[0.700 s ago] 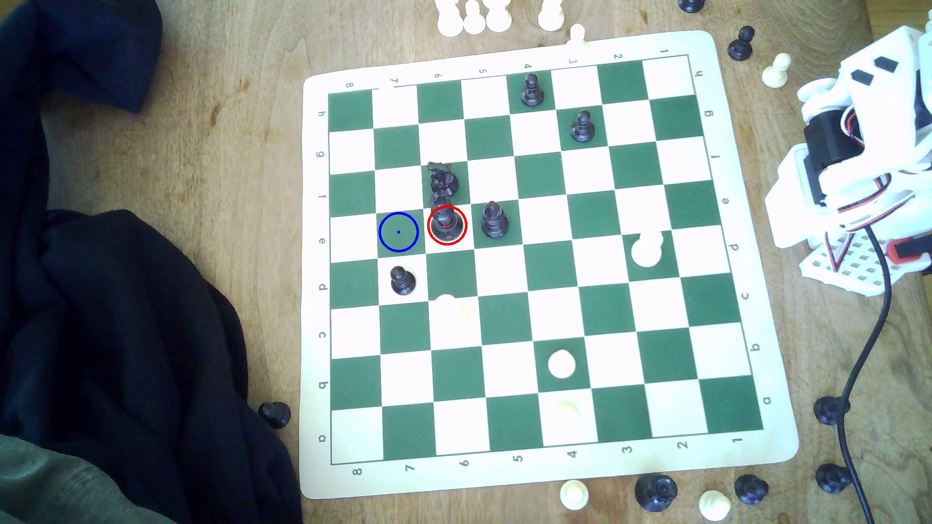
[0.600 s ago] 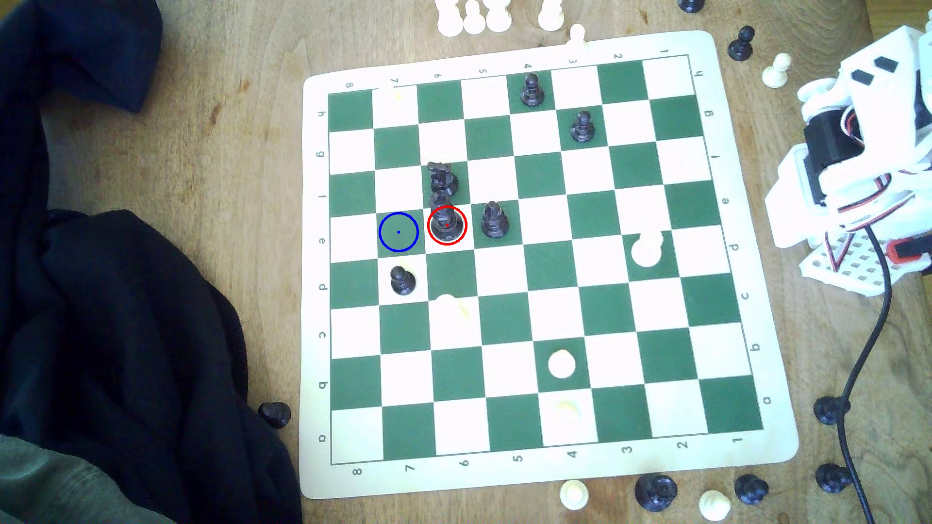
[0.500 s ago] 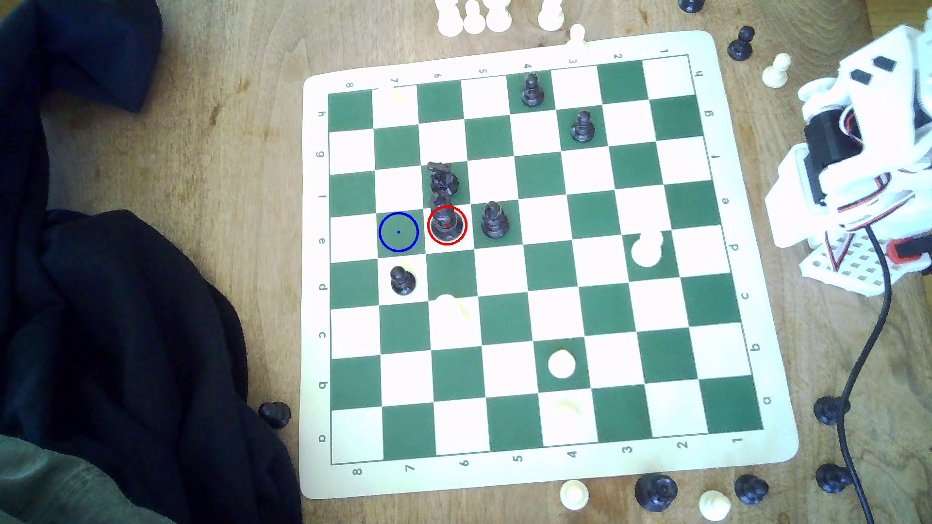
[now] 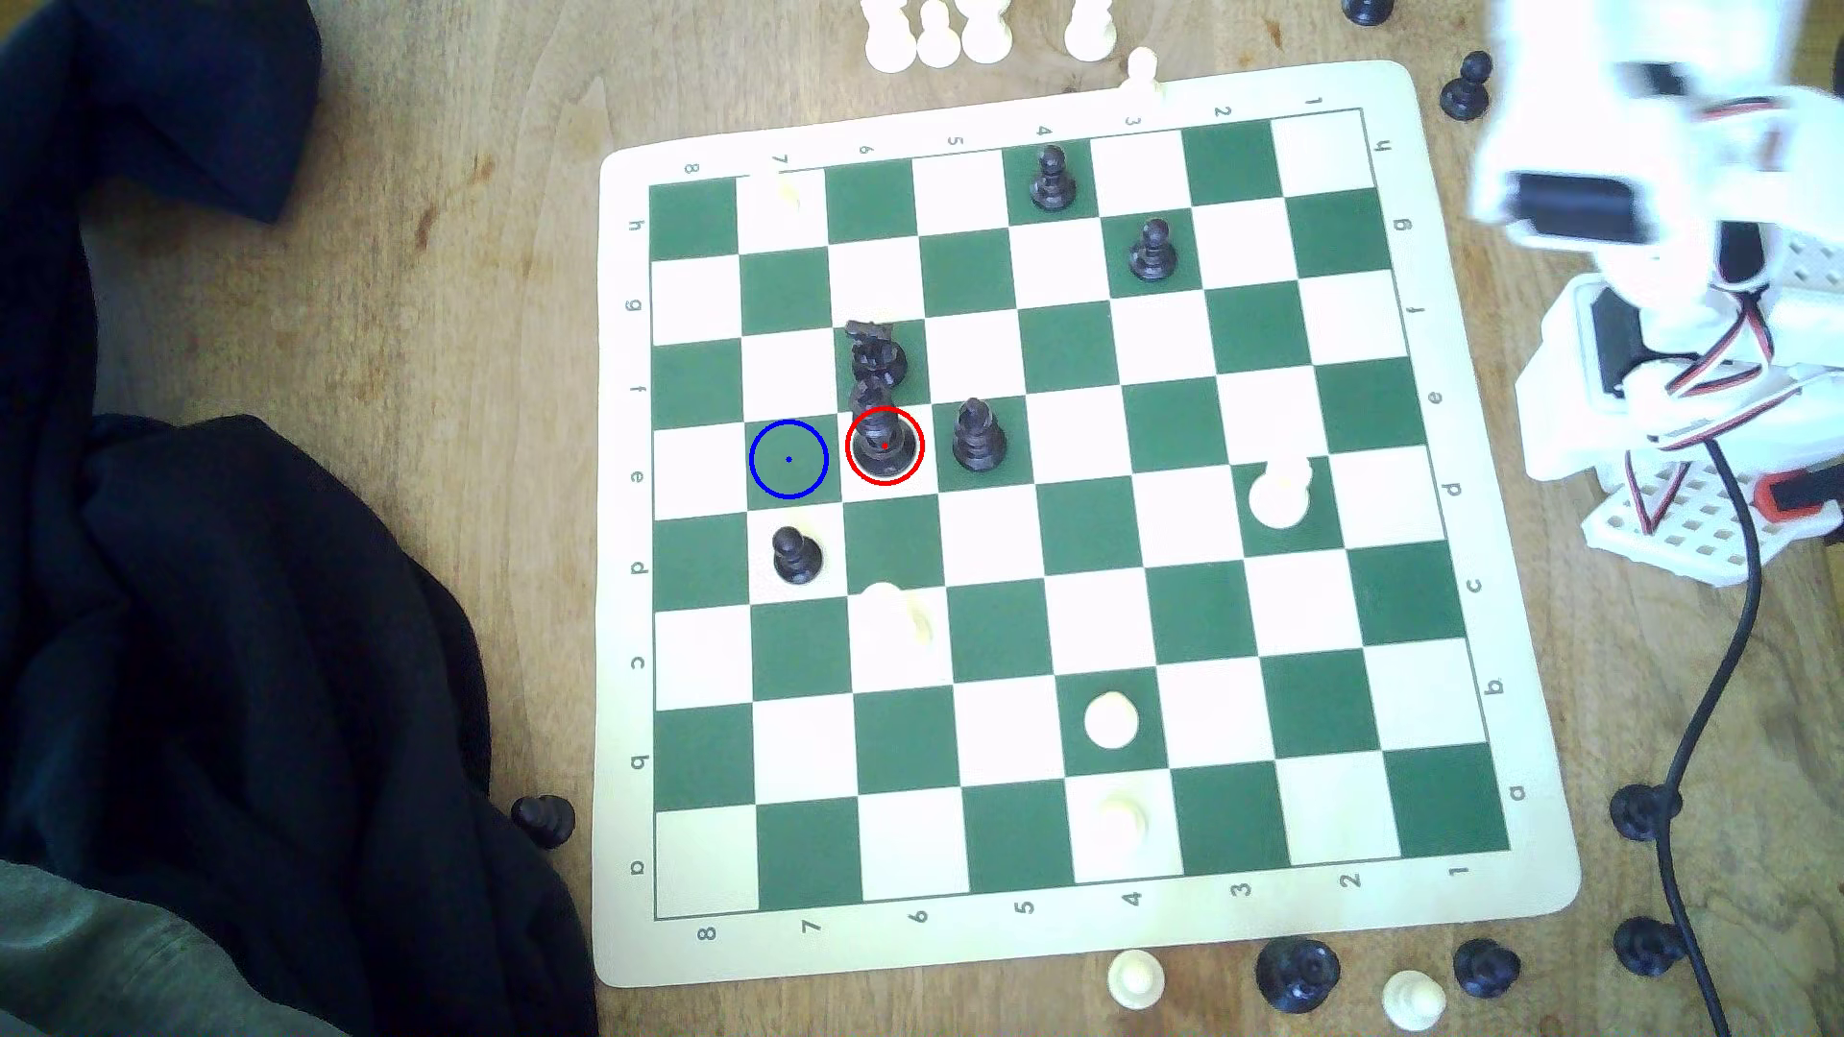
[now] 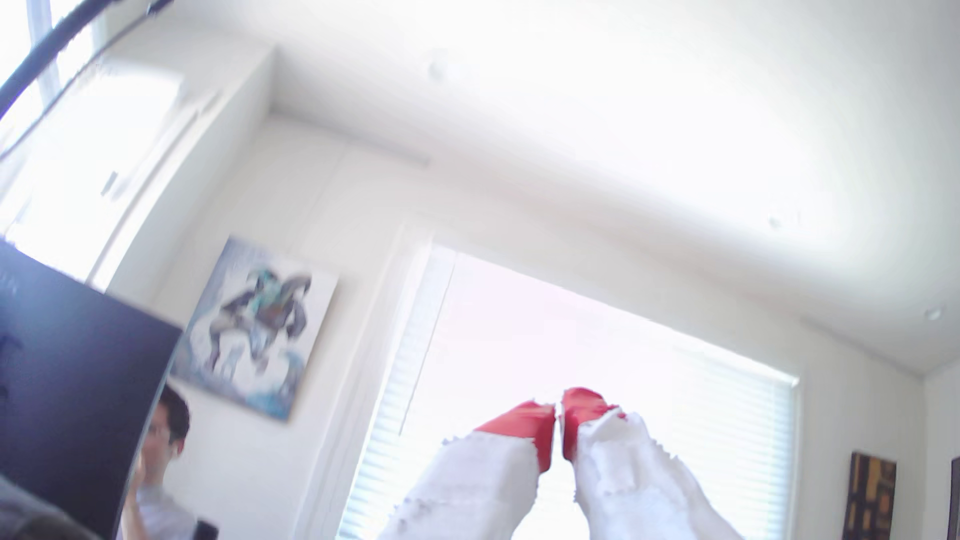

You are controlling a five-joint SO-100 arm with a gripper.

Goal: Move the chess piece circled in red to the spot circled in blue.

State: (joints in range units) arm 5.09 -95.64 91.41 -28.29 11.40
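**Black rook on its ringed square, gripper off the board**

Black and upright, the rook [image 4: 884, 439] stands on a white square inside the red ring, toward the board's [image 4: 1088, 932] left edge in the exterior view, in the row lettered e. Just beside it, toward that same edge, lies the blue spot [image 4: 788, 459] on a bare green square. A knight [image 4: 876, 351] stands on the square behind the rook, close enough that the two overlap in the exterior view; whether they touch I cannot tell. A bishop [image 4: 978, 437] stands on the green square on the rook's other side. A black pawn [image 4: 796, 554] sits one row nearer the board's near edge, in the blue spot's column.

White pieces [image 4: 1110, 720] dot the near half of the board, and loose pieces lie on the desk [image 4: 479, 299] around it. Dark cloth [image 4: 249, 648] covers the desk's left part.

At the desk's far right corner the arm [image 4: 1636, 189] is blurred, well apart from the rook. In the wrist view the gripper [image 5: 558, 415] points up at a ceiling and window, its red-tipped fingers [image 5: 530, 420] nearly together with a thin gap, holding nothing.
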